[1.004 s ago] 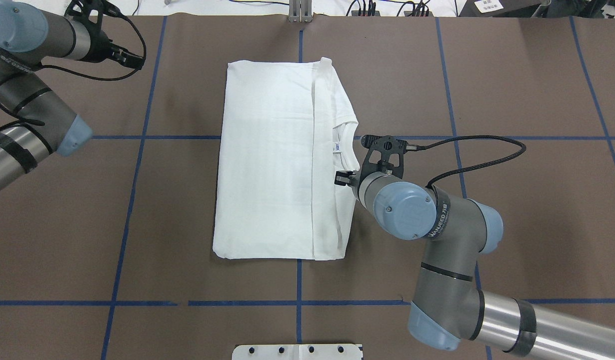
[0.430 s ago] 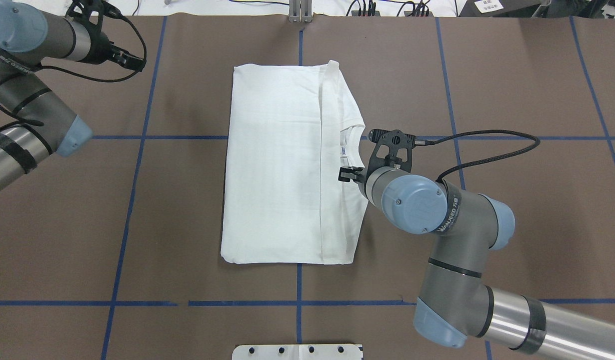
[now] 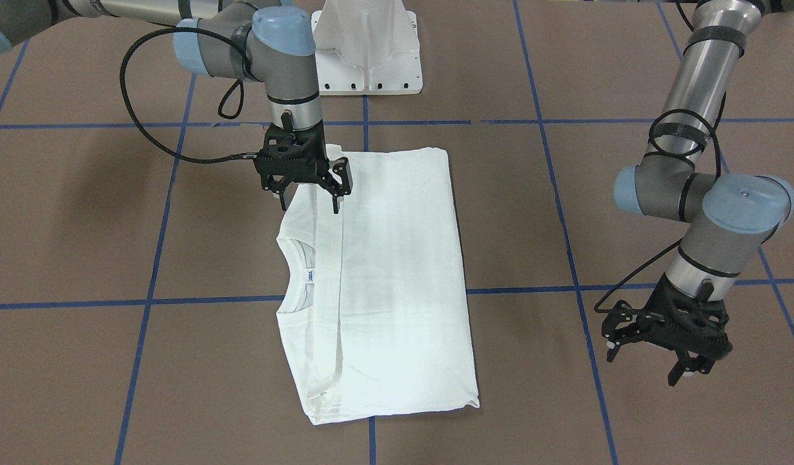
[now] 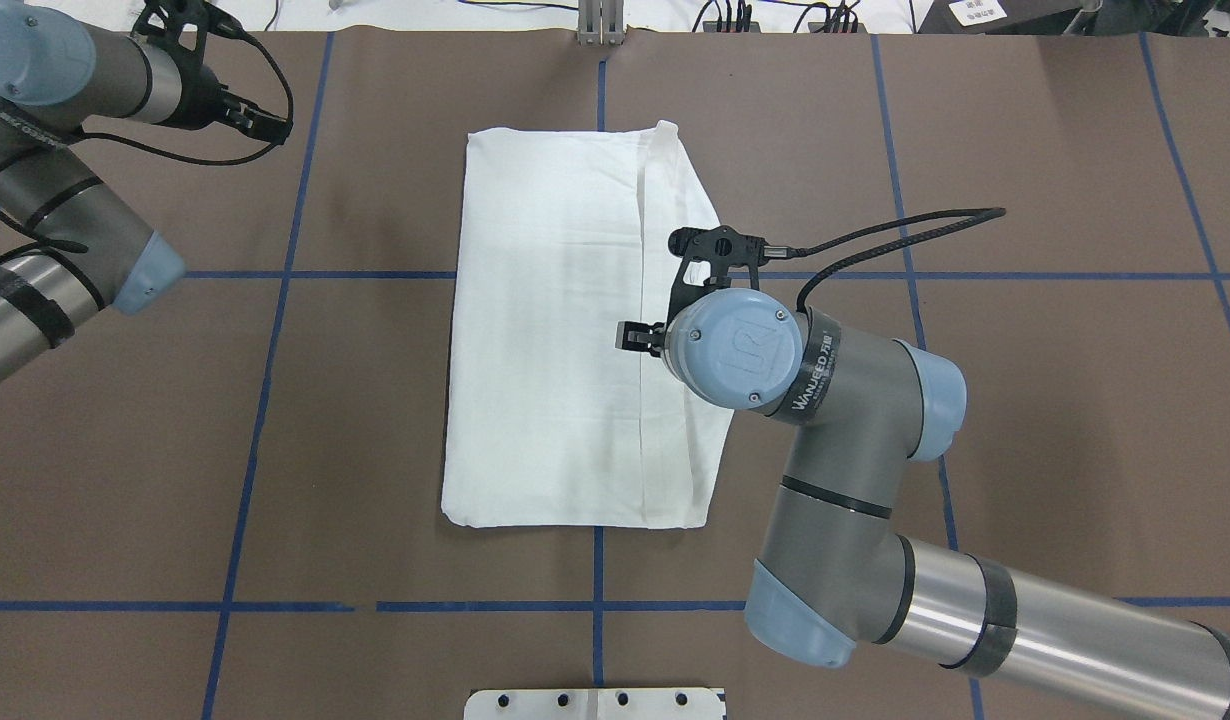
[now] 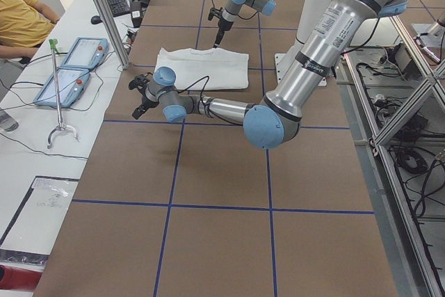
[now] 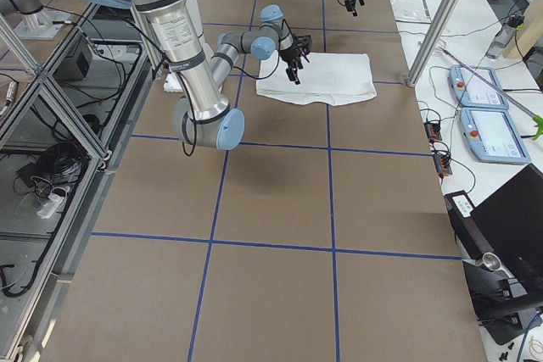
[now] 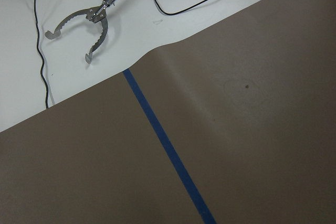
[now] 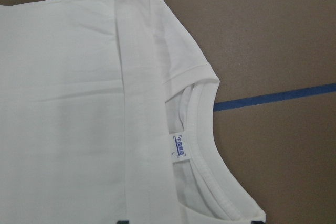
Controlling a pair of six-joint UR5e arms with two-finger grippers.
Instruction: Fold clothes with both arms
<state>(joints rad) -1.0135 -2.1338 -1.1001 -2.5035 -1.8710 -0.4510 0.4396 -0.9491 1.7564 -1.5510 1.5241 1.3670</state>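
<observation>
- The right gripper [image 3: 310, 203] hangs fingers-down with its jaws spread wide. It is released, with nothing between them.
- Directly beneath it lies the white T-shirt [image 4: 555, 330], folded into a long rectangle with the plain side up, flat on the brown table cover [image 4: 1025, 150].
- The tool sits over the shirt's long edge on the robot's right, roughly mid-length, and appears raised clear of the cloth.
- In the overhead view the wrist hides most of the tool. Only one finger [image 4: 632, 338] pokes out, over the white panel.
- From the right wrist camera, the ribbed neck [image 8: 210, 129] and the small neck label [image 8: 180, 147] lie just ahead of the tool.
- A narrow folded strip [image 8: 137, 93] runs away from the tool beside the label, over the shirt's broad panel.
- Out past the neck, a blue tape line [image 8: 278, 97] crosses the bare cover.
- The left gripper [image 3: 661, 361] hangs low over bare cover, well apart from the shirt. Its jaws look parted and it holds nothing.
- Below the left tool, its wrist camera shows only brown cover and another blue tape line [image 7: 168, 145].
- Beyond the cover's edge in that view is a white surface [image 7: 63, 93] with a metal grabber claw [image 7: 79, 30] and black cables [image 7: 39, 51] lying on it.
- A white pedestal base [image 3: 368, 51] stands behind the right tool, just past the shirt's near end.
</observation>
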